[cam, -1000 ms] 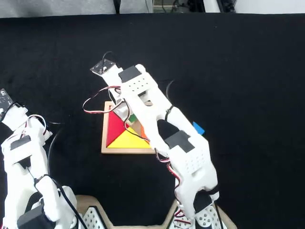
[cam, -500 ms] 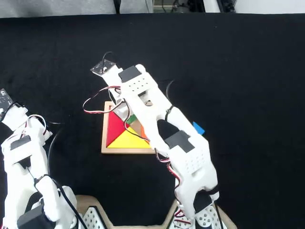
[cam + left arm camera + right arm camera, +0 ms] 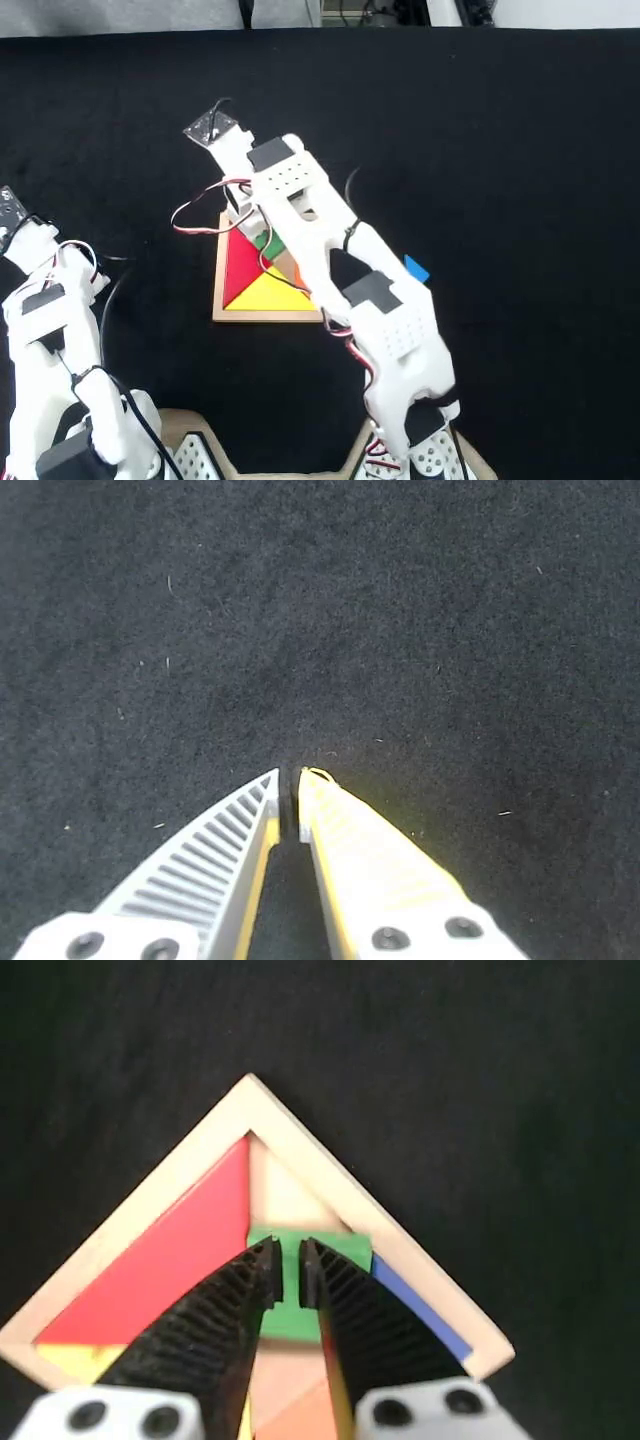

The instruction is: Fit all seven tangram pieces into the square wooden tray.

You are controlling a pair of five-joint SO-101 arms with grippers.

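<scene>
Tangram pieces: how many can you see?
6: red, yellow, green, orange and blue in the tray; another blue on the cloth outside. The right arm may hide more.

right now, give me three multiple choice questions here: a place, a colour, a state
1. Where is the right gripper? A) over the green tangram piece in the square wooden tray B) off the table C) beside a person's hand
2. What colour is the large triangle touching the yellow triangle? A) purple B) red C) white
3. How is the left gripper? A) wide open B) holding a triangle C) shut, empty, over the black cloth
1 A, green lies right under it; 2 B, plainly red; 3 C, tips meet on nothing.
</scene>
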